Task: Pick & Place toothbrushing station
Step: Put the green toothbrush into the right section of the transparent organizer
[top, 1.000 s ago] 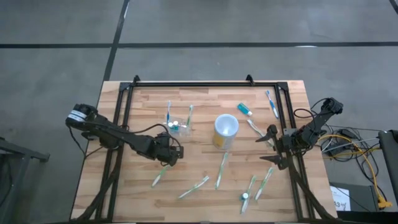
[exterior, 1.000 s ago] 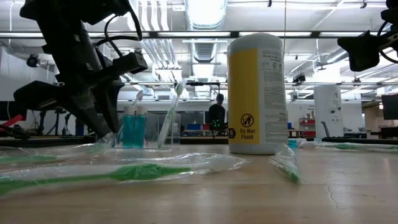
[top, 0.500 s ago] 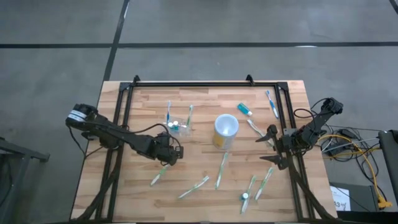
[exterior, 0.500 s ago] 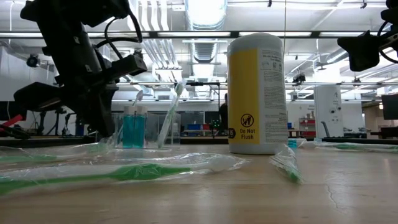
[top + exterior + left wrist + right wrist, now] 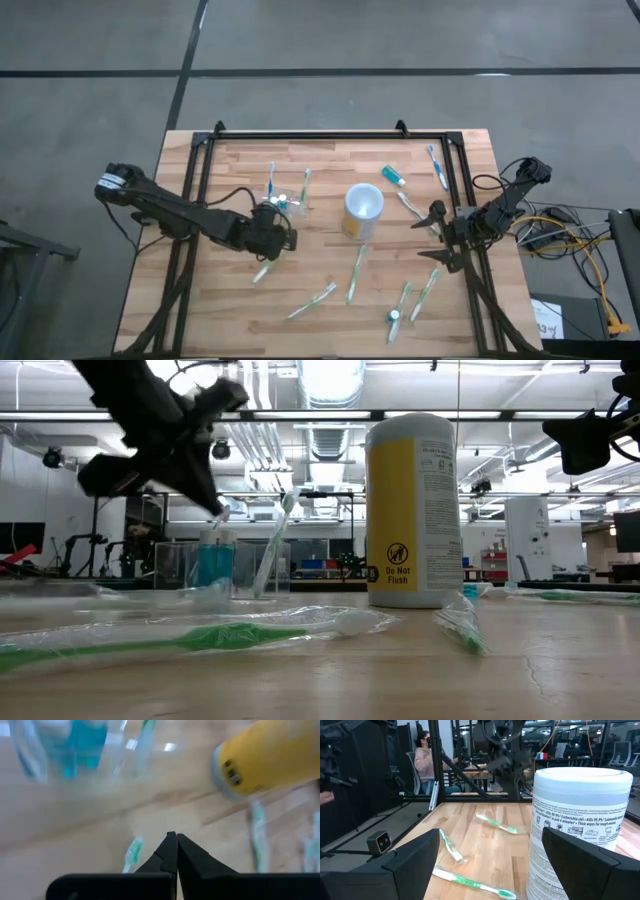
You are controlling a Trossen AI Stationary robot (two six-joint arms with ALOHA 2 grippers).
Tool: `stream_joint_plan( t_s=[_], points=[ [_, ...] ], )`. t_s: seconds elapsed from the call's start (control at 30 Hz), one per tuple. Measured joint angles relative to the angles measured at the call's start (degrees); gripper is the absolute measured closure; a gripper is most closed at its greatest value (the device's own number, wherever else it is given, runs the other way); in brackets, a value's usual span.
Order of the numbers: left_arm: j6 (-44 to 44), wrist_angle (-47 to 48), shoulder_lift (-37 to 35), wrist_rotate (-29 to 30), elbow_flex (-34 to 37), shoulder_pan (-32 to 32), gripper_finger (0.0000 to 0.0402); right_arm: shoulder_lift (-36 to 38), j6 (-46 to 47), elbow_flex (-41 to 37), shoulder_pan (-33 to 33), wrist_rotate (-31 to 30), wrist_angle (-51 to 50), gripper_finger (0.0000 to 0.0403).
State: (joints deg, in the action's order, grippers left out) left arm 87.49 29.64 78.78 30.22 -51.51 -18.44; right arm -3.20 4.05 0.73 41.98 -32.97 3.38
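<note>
Left gripper (image 5: 277,237) raised off the table just in front of the toothbrushing station (image 5: 285,207), fingers (image 5: 172,855) pressed together with nothing between them — seen in the low view hanging above and beside the holder, apart from it

Toothbrushing station (image 5: 215,565) standing upright on the wood, left of the yellow wipes canister (image 5: 362,208) and well apart from it; clear walls, blue tubes inside, a green-handled toothbrush (image 5: 272,545) leaning up out of it

Wrapped green toothbrush (image 5: 262,270) lying just below the left gripper on the table; more wrapped toothbrushes scattered over the near half of the table (image 5: 330,260), one long one (image 5: 220,637) across the foreground in the low view

Right gripper (image 5: 441,240) waiting at the table's right side, near the frame rail, fingers (image 5: 415,865) spread wide and empty, facing the canister (image 5: 580,830)

A person (image 5: 424,757) seated in the room beyond the table, in the right wrist view
</note>
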Motion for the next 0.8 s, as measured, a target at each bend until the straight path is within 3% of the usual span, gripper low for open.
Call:
stream_joint_plan(
  t_s=[0.13,0.23,0.43,0.63,0.8],
  points=[
    [-5.5,-0.1,-2.4,5.6,-1.9,0.0,0.0400,0.0,0.0,0.0,0.0,0.0,0.0,0.0053],
    [-7.6,-0.1,-3.2,6.0,-2.3,0.0,0.0395,0.0,0.0,0.0,0.0,0.0,0.0,0.0054],
    [-4.2,1.7,-1.0,0.6,-1.7,0.2,0.0368,0.0,0.0,0.0,0.0,0.0,0.0,0.0058],
    [0.6,2.0,4.9,-5.2,-1.7,0.4,0.0312,0.0,0.0,0.0,0.0,0.0,0.0,0.0053],
    [0.9,1.3,8.2,-5.9,-1.7,0.4,0.0273,0.0,0.0,0.0,0.0,0.0,0.0,0.0057]
  ],
)
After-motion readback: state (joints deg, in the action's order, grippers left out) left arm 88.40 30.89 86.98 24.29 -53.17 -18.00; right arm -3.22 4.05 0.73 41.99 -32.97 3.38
